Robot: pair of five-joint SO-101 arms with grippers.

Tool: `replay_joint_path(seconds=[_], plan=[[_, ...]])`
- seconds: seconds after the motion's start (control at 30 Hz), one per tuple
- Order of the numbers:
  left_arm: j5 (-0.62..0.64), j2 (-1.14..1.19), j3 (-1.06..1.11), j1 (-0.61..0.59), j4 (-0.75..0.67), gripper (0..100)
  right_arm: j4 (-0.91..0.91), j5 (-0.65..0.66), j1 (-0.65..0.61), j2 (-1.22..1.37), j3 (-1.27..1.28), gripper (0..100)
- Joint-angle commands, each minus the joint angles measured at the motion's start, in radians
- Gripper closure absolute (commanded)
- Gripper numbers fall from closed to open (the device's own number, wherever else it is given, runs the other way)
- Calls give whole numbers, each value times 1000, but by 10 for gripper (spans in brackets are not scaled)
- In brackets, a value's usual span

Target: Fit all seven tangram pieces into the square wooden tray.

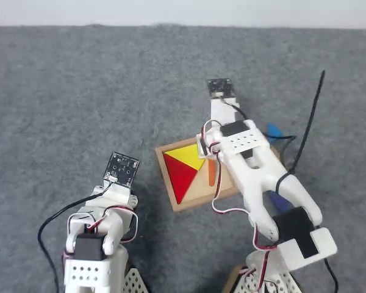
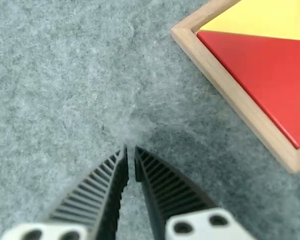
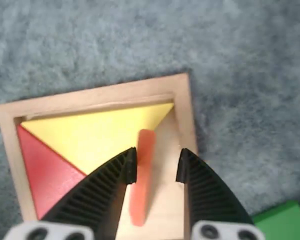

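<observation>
My right jaws hang apart above an orange piece in the tray; my left jaws are together over the surface.

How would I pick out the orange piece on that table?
Find the square wooden tray in the middle of the grey mat. Inside, beside the yellow triangle and red triangle, sits the orange piece. Unlike those broad flat triangles, it shows as a thin strip.

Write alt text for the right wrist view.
The open right hand hangs over the wooden tray, straddling a narrow orange piece. A yellow triangle and a red triangle lie in the tray; a green piece sits outside on the grey mat.
</observation>
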Motion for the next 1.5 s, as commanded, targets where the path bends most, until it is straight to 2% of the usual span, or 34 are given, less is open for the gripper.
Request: replay_joint_path(seconds=[0.0, 0.57, 0.7, 0.9, 1.1, 1.33, 1.47], plan=[[-8, -17, -10, -6, 3, 978, 8, 58, 33, -73, -51, 869], [-8, -17, -10, -6, 3, 978, 7, 106, 24, -97, -32, 870], [-8, -17, -10, -6, 3, 978, 4, 107, -24, -179, 3, 870], [-8, -17, -10, -6, 3, 978, -120, 193, -113, -292, 155, 872], [-8, -17, -10, -6, 3, 978, -213, 267, -124, -214, 186, 939], [-8, -17, -10, -6, 3, 978, -200, 302, -122, -166, 193, 963], [-8, -17, -10, -6, 3, 978, -131, 325, -122, -163, 193, 963]])
